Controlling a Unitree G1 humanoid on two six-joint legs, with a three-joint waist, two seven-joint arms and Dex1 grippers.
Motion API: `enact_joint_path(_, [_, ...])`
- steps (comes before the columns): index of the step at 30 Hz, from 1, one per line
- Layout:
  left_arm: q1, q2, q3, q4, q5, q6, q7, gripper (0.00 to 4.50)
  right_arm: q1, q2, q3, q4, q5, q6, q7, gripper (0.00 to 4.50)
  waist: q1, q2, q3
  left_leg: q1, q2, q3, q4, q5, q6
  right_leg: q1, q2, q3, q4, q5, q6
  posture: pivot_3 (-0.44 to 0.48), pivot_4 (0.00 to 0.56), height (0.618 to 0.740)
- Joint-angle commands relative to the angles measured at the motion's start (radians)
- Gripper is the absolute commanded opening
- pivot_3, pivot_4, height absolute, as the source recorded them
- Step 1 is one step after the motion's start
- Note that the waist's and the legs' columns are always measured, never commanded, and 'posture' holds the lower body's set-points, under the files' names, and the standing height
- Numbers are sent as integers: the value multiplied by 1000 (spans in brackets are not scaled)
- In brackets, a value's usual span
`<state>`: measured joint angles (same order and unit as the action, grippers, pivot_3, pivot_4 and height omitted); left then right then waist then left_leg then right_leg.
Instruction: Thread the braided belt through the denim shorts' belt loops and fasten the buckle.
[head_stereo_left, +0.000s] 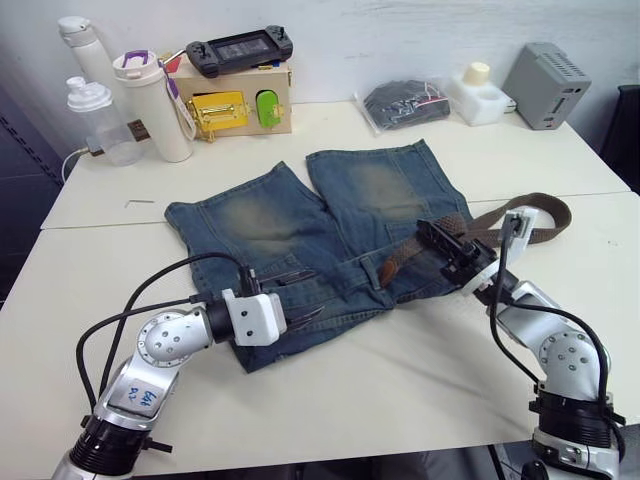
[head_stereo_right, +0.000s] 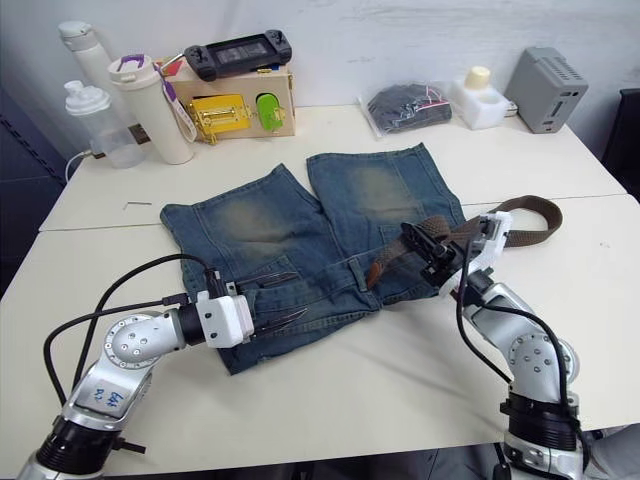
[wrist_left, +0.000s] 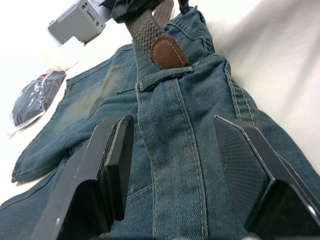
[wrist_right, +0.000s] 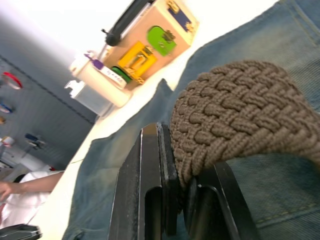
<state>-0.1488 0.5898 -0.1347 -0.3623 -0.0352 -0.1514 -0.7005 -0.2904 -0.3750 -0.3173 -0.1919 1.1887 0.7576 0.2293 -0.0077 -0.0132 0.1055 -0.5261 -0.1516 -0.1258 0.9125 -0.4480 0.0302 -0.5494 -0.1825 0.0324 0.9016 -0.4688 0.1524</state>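
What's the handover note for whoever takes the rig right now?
Left gripper: open, fingers either side of the denim shorts' waistband.
Right gripper: shut on the braided belt, holding it over the waistband.
Done: the belt's brown leather tip has reached a belt loop.
Left: the rest of the belt trails off to the right on the table; remaining loops and fastening are still to do.

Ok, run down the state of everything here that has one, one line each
braided belt: leather tip at a waistband loop, rest trailing off the shorts onto the table
denim shorts: lying flat, waistband toward the robot
left gripper: open, straddling the waistband
right gripper: shut on braided belt
white tumbler: upright, lid on
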Motion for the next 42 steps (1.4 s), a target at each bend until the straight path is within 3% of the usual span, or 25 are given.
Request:
enact_joint_path(1, [-3,-4,12,-36,2,-6,8,2847,-4,5,-19,-2,-2,-7,10,0,0,0,0,0,0,0,0,0,0,0,0,0,0,0,0,0,150,645])
enact_joint_path(15, [-10,-2,10,-39,5,-4,3,2847,8,-40,-52,49,-92,-44,116,0,0,0,0,0,0,0,0,0,0,0,0,0,0,0,0,0,150,645])
enact_joint_path(24, [-10,3,14,-43,3,2,0,2847,-12,-9,-77,78,-126,-94,131,0,1,0,0,0,0,0,0,0,0,0,0,0,0,0,0,0,150,645])
enact_joint_path(34, [-6,11,22,-46,0,5,-3,2847,47,46,-10,-19,-138,-84,156,0,0,0,0,0,0,0,0,0,0,0,0,0,0,0,0,0,150,645])
enact_joint_path(42, [-11,16,24,-39,-3,0,-7,2847,68,26,-5,-7,-148,-69,184,0,-6,0,0,0,0,0,-1,0,0,0,0,0,0,0,0,0,150,645])
